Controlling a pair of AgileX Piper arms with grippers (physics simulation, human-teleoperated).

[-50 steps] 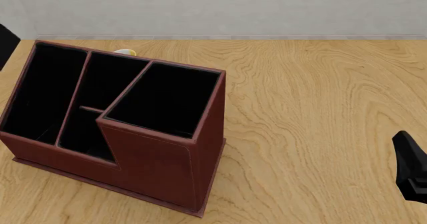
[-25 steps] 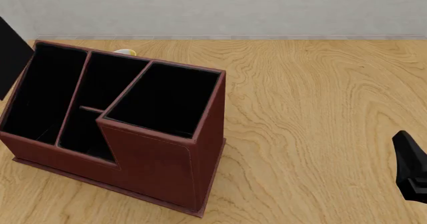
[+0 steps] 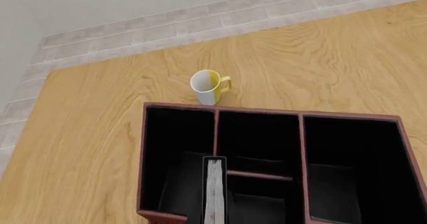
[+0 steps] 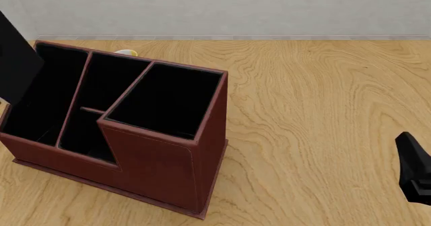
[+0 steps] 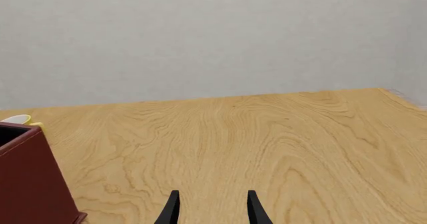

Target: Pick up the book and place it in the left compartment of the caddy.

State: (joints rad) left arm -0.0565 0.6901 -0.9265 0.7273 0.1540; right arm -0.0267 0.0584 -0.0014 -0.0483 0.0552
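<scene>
Your right fingers [image 5: 212, 210] hang apart over bare table [image 4: 323, 110], holding nothing; your left fingers can't be made out clearly in any view, though the book must be carried by that arm. Largest first: the caddy [image 4: 161, 170] sits at the table's left, with the left compartment [image 4: 42, 90] along its lower end. The book [image 4: 17, 59] has pushed further in from the left edge over the last second and now overlaps that slot's outer rim. In the left wrist view its white page edges stand upright just over the left compartment, near the divider. That suggests you are nearly lined up to lower it. A yellow-and-white mug [image 3: 208, 86] stands behind the caddy. No writing or brand is readable anywhere.
</scene>
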